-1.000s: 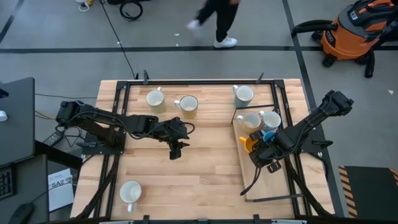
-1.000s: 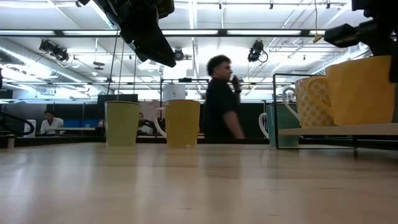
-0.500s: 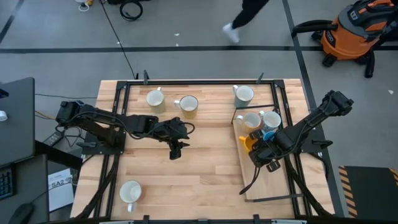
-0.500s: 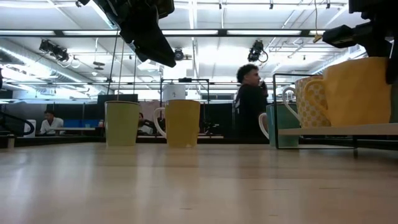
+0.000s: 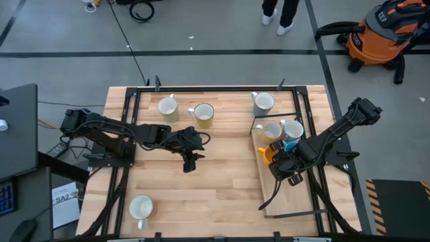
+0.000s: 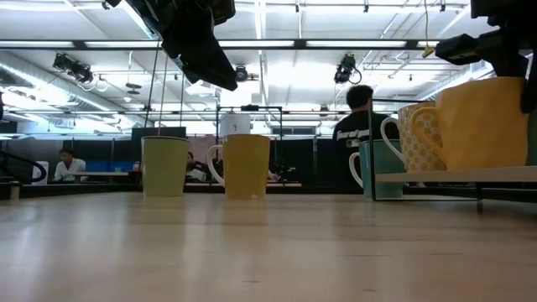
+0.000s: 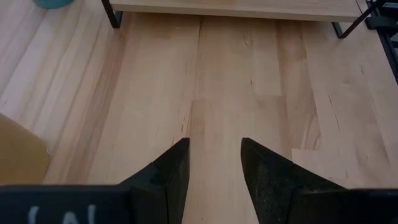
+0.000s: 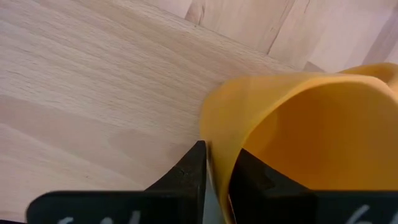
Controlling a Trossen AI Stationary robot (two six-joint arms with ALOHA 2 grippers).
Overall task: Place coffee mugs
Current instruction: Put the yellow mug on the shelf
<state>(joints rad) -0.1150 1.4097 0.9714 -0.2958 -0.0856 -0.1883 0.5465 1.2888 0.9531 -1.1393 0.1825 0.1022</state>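
Yellow-orange mug (image 8: pixel 298 130): wall pinched between the right gripper (image 8: pixel 214 171) fingers, one inside the rim, one outside; sits on the raised wooden shelf (image 5: pixel 285 202) at the desk's right side.
Right gripper: clamped on the mug rim; mug lies directly ahead of the wrist, mouth facing the camera, base hidden.
Shelf neighbours: cream mug (image 5: pixel 271 130), white mug (image 5: pixel 293 129) and blue mug (image 5: pixel 289 145) just beside the held mug; contact between them not discernible.
Left gripper (image 7: pixel 214 163): fingers apart, nothing between them, above bare desk (image 5: pixel 222 188) near centre.
Remaining mugs: two (image 5: pixel 168 107) (image 5: pixel 203 113) at the far edge, one (image 5: pixel 263 101) at far right, one (image 5: pixel 140 207) near left.
Nearer arm: right, already on the mug.
Obscured: whether the held mug rests on the shelf or is lifted.
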